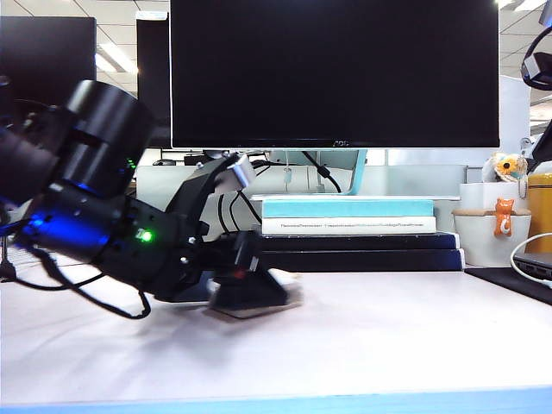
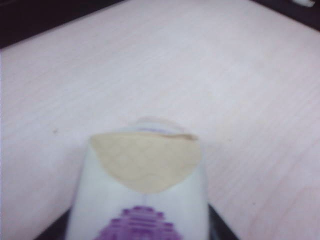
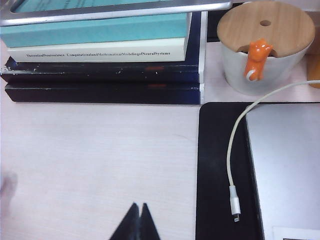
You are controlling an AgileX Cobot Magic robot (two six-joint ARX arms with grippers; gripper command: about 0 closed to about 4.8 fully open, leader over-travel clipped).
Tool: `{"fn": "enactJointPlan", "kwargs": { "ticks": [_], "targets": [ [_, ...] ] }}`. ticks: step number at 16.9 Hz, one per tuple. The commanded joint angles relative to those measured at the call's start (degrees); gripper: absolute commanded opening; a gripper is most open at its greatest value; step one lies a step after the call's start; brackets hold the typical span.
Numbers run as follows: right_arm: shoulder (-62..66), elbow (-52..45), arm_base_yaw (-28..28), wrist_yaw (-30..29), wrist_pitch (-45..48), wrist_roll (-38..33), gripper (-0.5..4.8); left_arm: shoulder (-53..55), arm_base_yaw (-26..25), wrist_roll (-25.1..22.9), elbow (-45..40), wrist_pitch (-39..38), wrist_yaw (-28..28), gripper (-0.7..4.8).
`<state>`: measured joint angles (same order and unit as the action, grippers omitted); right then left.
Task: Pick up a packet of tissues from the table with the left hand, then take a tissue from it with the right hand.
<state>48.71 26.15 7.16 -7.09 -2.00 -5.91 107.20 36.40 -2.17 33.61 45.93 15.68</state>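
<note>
A: Bench [image 1: 362, 336]: wide, pale, blue front edge. Left claw [image 1: 250, 289]: down on bench surface, left of middle, blurred.

B: Packet of tissues [image 2: 142, 200]: lying on bench, close under left claw, dark fingers either side of it; grip not confirmable. Cream tissue [image 2: 147, 161] showing at slit, beyond purple patch.

A: Handling: likely light, soft, slippery wrap, crushable. Best hold across long sides, gently.

B: Right claw [image 3: 138, 222]: fingertips together, nothing held, hovering over right part of bench, near black mat [image 3: 217, 165].
</note>
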Motion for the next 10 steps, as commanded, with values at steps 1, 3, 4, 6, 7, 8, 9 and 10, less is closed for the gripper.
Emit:
{"fn": "enactJointPlan", "kwargs": {
  "ticks": [1,3,4,6,7,8,9,10],
  "targets": [
    [0.0,0.2,0.0,1.0,1.0,0.2,-0.04,0.4,0.2,-2.4,1.1,-8.8,1.7,2.74],
    [0.0,0.2,0.0,1.0,1.0,0.2,-0.04,0.3,0.2,-2.7,1.2,-9.2,2.6,2.73],
    [0.0,0.2,0.0,1.0,1.0,0.2,-0.04,0.1,0.2,-4.0,1.2,-9.2,4.7,2.73],
    [-0.1,0.2,0.0,0.9,1.0,0.2,-0.04,-2.1,0.2,-6.8,1.3,-10.5,7.8,2.73],
    [-0.1,0.3,0.0,-0.4,1.0,0.2,-0.03,-4.0,0.2,-7.9,1.3,-11.8,8.5,2.74],
    [-0.1,0.3,0.0,-4.5,0.6,-0.4,-0.04,-6.8,0.2,-9.9,1.3,-14.0,9.2,2.74],
    [0.0,0.3,0.0,-9.5,0.3,-2.3,-0.03,-9.3,0.2,-11.6,1.3,-15.9,10.9,2.74],
    [0.0,0.2,0.0,-14.4,0.3,-4.6,-0.03,-11.3,0.2,-12.8,1.3,-17.3,13.2,2.74]
  ]
}}
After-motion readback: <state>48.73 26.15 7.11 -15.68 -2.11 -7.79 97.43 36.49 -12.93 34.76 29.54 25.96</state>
